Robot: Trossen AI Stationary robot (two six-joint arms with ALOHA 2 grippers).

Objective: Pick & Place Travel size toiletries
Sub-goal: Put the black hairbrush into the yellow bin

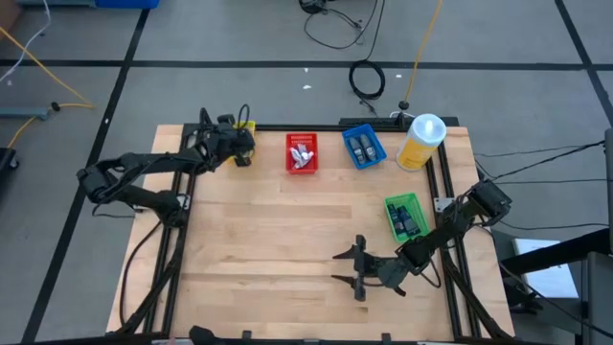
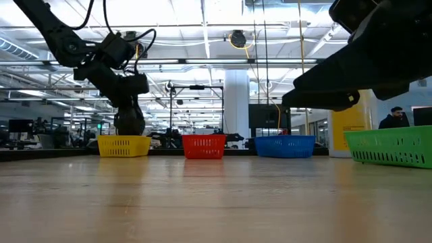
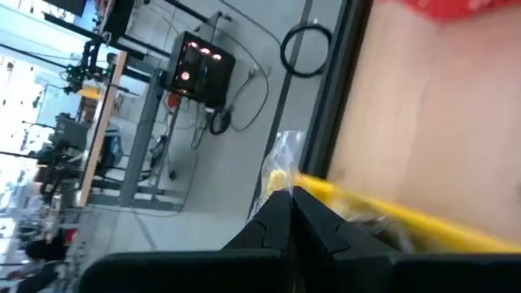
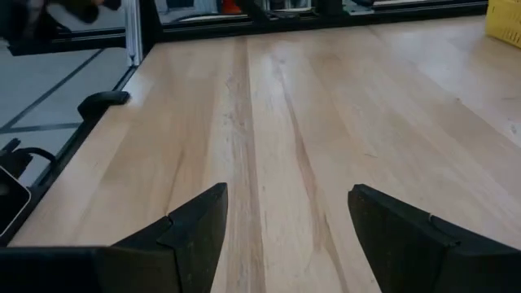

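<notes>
Wooden table (image 1: pixel 287 240) with baskets along its far edge. Big yellow bottle (image 1: pixel 421 141) stands at table's far right corner. Green basket (image 1: pixel 404 217) near table's right edge, dark packets inside. Blue basket (image 1: pixel 363 147) just left of the bottle, dark toiletries (image 1: pixel 361 147) in it. Red basket (image 1: pixel 302 153) left of blue, white tubes (image 1: pixel 303 154) inside. Yellow basket (image 1: pixel 246 127) at table's far left, left gripper (image 1: pixel 241 146) over it, fingers pressed together, a small clear plastic item pinched in the tips. Right gripper (image 1: pixel 347 266) hovers over table's near-right part, fingers spread, empty.
</notes>
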